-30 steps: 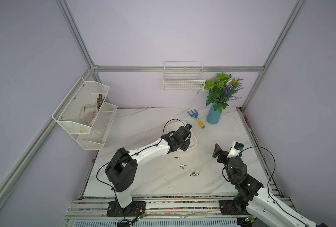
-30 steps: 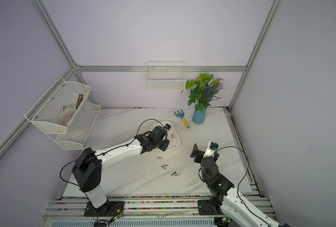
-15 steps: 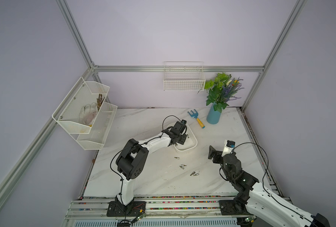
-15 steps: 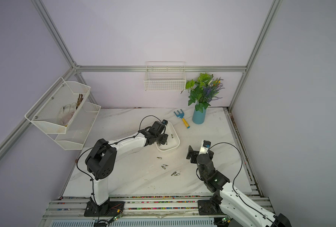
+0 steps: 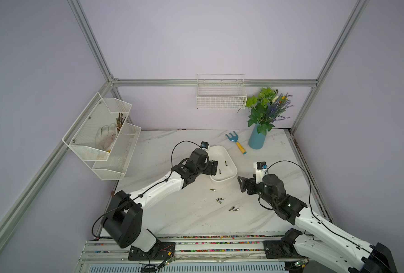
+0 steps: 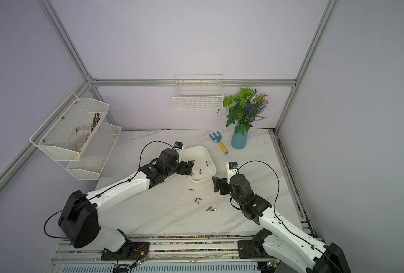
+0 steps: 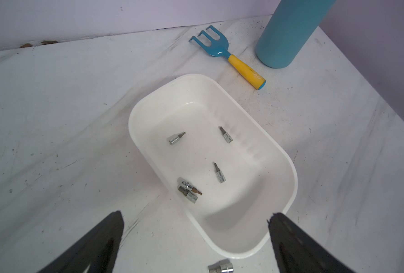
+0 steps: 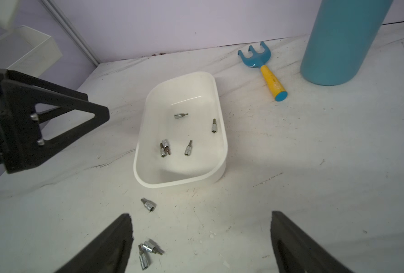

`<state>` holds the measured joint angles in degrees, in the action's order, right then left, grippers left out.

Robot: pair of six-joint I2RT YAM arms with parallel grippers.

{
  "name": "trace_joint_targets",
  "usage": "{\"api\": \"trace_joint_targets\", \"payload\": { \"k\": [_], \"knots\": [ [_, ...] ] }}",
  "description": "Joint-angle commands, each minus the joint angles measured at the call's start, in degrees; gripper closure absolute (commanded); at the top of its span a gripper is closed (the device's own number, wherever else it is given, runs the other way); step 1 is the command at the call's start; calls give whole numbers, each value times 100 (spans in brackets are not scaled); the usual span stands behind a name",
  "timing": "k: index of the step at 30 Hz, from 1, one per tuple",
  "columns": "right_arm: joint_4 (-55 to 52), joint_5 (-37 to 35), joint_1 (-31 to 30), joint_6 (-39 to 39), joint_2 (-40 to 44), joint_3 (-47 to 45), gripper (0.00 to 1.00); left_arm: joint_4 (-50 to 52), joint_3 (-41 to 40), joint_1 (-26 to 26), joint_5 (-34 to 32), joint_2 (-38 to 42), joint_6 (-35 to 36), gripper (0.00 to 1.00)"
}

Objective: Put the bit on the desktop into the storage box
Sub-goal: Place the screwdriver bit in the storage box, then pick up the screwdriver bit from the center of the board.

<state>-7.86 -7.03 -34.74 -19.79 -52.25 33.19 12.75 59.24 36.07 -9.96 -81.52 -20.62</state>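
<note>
Lowest in both top views, we see the left arm [image 5: 158,189] and the right arm [image 5: 314,219] rising from the rail [image 5: 196,245] at the table's [image 5: 184,219] front edge. Just above the rail, right of centre, five bits [image 5: 219,199] [image 6: 198,199] lie loose on the marble. One pair lies lower right, one pair in the middle, and a single bit lies nearest the box. The right wrist view shows three of them [image 8: 148,204]: the single one and a touching pair.

The right gripper [image 5: 243,185] [image 8: 199,216] hangs right of those bits, near the box's lower right corner. Its jaws are spread wide with nothing between them. The left gripper [image 5: 212,166] [image 7: 196,214] sits at the box's left rim, about mid-frame. Its jaws are likewise wide apart and empty, and its wrist view looks down into the box.

The box [image 5: 220,153] [image 7: 196,113] [image 8: 184,89] stands at centre frame, just above the loose bits. Inside it we count five more bits. Two touch each other by the wall nearest the left gripper, and three lie apart.

Farther back, up and right of the box, a rake [image 5: 237,144] lies just beside a vase [image 5: 256,141] of greenery. A basket [image 5: 221,101] hangs on the back wall, top centre, and a rack [image 5: 97,132] hangs on the wall at the left of the frame.
</note>
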Motion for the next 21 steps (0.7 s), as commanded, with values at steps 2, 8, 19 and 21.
{"api": "trace_joint_targets", "payload": {
  "k": [2,8,19,21],
  "knots": [
    [-928,891,3,55,-341,498,10,-209,-786,-307,33,1046,-467,0],
    [-1426,1400,-208,54,-1171,1010,16,-596,-2030,-487,-339,2216,-429,0],
    [-2622,1018,-1245,387,-3281,2450,30,-1346,-3074,-531,-1215,2856,-66,0],
    [-2741,1093,-1334,468,-3561,2650,41,-1324,-3095,-529,-1343,2911,-73,0]
  ]
}}
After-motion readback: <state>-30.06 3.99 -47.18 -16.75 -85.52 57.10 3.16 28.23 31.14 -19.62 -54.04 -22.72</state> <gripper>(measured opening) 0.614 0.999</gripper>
